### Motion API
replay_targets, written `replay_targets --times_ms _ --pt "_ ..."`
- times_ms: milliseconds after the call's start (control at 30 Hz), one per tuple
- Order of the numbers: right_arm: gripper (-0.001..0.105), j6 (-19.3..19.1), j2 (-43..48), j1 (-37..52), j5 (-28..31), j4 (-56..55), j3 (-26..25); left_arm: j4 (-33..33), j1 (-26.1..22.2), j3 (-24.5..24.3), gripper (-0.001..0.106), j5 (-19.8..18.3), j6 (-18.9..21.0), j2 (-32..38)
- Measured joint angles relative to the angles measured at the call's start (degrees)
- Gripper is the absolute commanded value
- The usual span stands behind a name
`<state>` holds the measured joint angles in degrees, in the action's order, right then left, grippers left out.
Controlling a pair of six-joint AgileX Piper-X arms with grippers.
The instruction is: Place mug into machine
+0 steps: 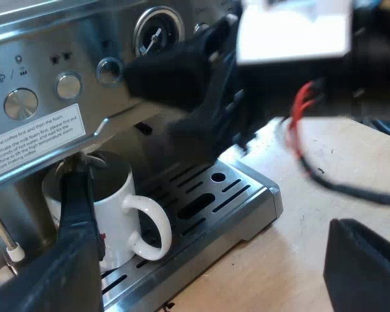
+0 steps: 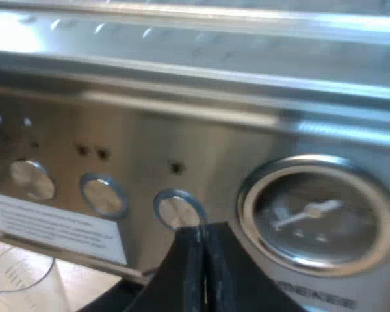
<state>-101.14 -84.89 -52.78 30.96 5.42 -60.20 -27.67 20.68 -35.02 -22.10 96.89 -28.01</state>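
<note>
Left wrist view: a white mug stands upright on the slotted drip tray of the espresso machine. It is tucked under the front overhang, w/ its handle turned toward the open stretch of the tray. The task's thing looks to be in place.

The left hand is released, its fingers spread wide. One finger is right at the mug's side; can't tell if it touches. The other hangs well apart, over the pale wooden worktop.

Right wrist view: the right hand is clenched on nothing, tips pressed together. It sits just below a round button on the control panel, beside the pressure gauge. A measuring glass stands on the worktop under the panel.

Likely risks:
- **Mug knocked over:** the finger at the mug is so close that a skewed pull-back could catch the wall, rim or handle. That could drag, turn or tip the mug off its spot, poss. off the tray edge.
- **Arms colliding:** the right arm reaches across the machine's front above the left hand, so a lift of the left arm could hit it.
- **Button pressed by accident:** the right hand's tips are near enough to the button that a small nudge might trigger it. That would matter if the mug isn't squarely under the outlet, which I can't confirm.
</note>
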Motion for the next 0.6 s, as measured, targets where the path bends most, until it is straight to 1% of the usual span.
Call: replay_targets --times_ms 67,100,133,167,233,267,333,400,533,567,600 --pt "0.007 0.0 2.39 -1.0 0.29 -2.33 0.0 0.0 0.0 0.0 0.071 0.0 0.0 0.0" --pt "0.015 0.0 3.47 -1.69 0.3 -3.99 0.0 0.0 0.0 0.0 0.071 0.0 0.0 0.0" --pt "0.027 0.54 4.66 -2.2 0.4 -5.73 -0.03 0.0 0.0 0.0 0.071 0.0 0.0 0.0" --pt "0.031 0.81 5.2 -2.44 0.4 -6.33 -0.03 0.0 0.0 0.0 0.071 0.0 0.0 0.0" --pt "0.062 2.93 7.03 -2.98 0.26 -10.24 -0.03 0.0 0.0 0.0 0.071 0.0 0.0 0.0" --pt "0.07 4.0 7.47 -3.05 0.19 -11.4 -0.03 0.0 0.0 0.0 0.071 0.0 0.0 0.0" --pt "0.094 6.99 9.32 -3.02 0.2 -16.13 -0.03 0.0 0.0 0.0 0.071 0.0 0.12 0.0" --pt "0.105 8.24 10.56 -3.02 -0.25 -20.41 -0.03 0.0 0.0 0.0 0.071 0.0 0.1 0.0" --pt "0.105 8.68 13.03 -3.02 -0.25 -26.42 -0.03 0.0 0.0 0.0 0.071 -0.64 0.1 0.0" --pt "0.105 8.53 13.25 -2.85 -0.25 -26.88 -0.03 0.0 0.0 0.0 0.071 -0.64 0.1 0.0" --pt "0.105 7.55 13.76 -2.45 -0.25 -27.53 -0.03 0.0 0.0 0.0 0.071 -0.64 0.1 0.0"
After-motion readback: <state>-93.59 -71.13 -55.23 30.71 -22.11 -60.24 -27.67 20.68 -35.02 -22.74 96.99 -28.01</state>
